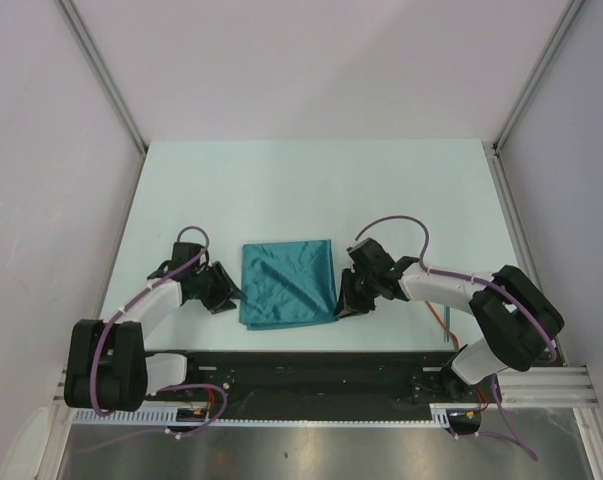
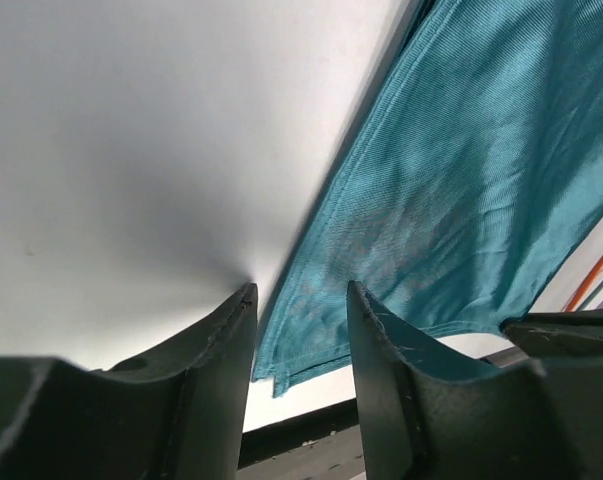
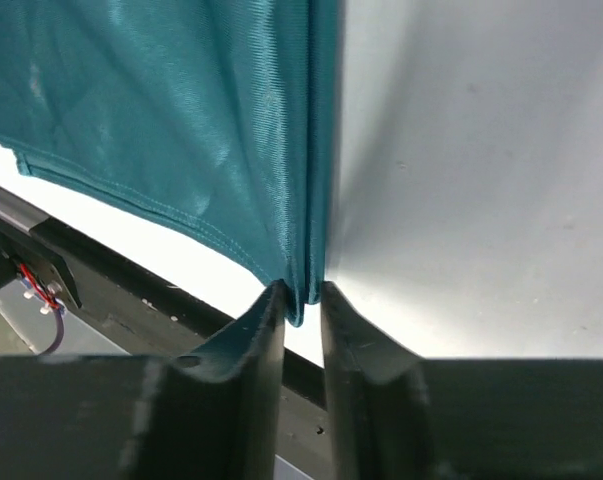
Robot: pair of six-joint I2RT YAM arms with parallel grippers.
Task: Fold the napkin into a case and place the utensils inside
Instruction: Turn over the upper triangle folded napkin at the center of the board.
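The teal napkin lies folded into a rough square mid-table, with a diagonal crease across it. My left gripper sits low at its near left corner, open. In the left wrist view its jaws stand apart, and the napkin edge lies just past the tips, not clamped. My right gripper is at the near right corner. Its jaws are only narrowly apart, and the napkin corner lies between the tips. A thin orange-red utensil lies under the right arm, and its tip shows beyond the cloth.
The black rail at the table's near edge runs right in front of both grippers. White enclosure walls with metal posts border the pale table on the left, right and back.
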